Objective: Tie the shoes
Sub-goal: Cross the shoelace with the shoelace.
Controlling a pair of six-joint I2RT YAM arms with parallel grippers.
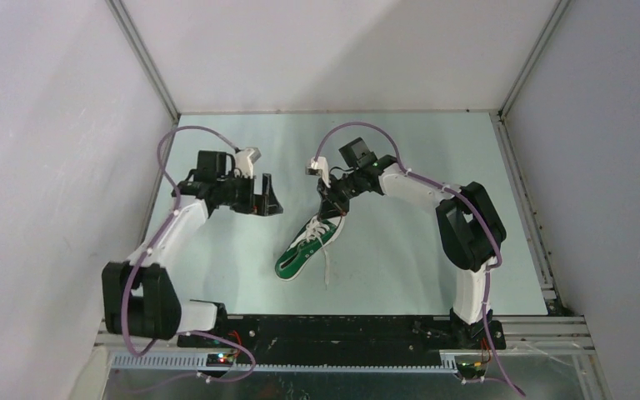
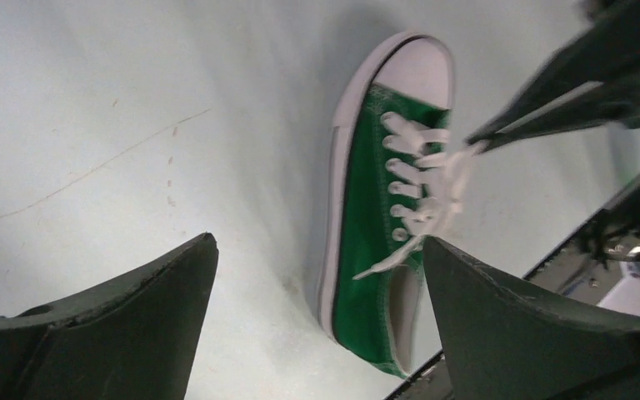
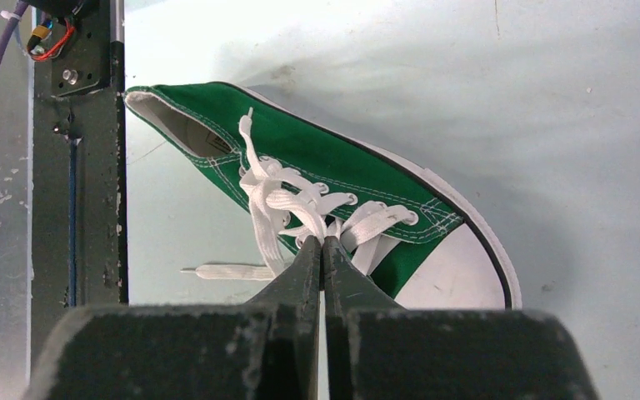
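Observation:
The shoe (image 1: 304, 250), a green canvas sneaker with a white toe cap, lies on the pale table, toe toward the back right and heel toward the front left. My right gripper (image 1: 331, 208) is over its front half, shut on the white laces (image 3: 271, 208) at the tips (image 3: 323, 242). In the left wrist view the laces (image 2: 433, 179) are drawn up into a bunch at the right gripper's fingers (image 2: 542, 96). One loose lace end (image 3: 225, 272) lies on the table. My left gripper (image 1: 268, 200) hangs open to the left of the shoe (image 2: 375, 242), nothing between its fingers (image 2: 318, 240).
A black base rail (image 1: 342, 325) runs along the near table edge, close behind the shoe's heel (image 3: 75, 167). White enclosure walls with metal corner posts (image 1: 146, 62) stand on the left, back and right. Purple cables loop over both arms.

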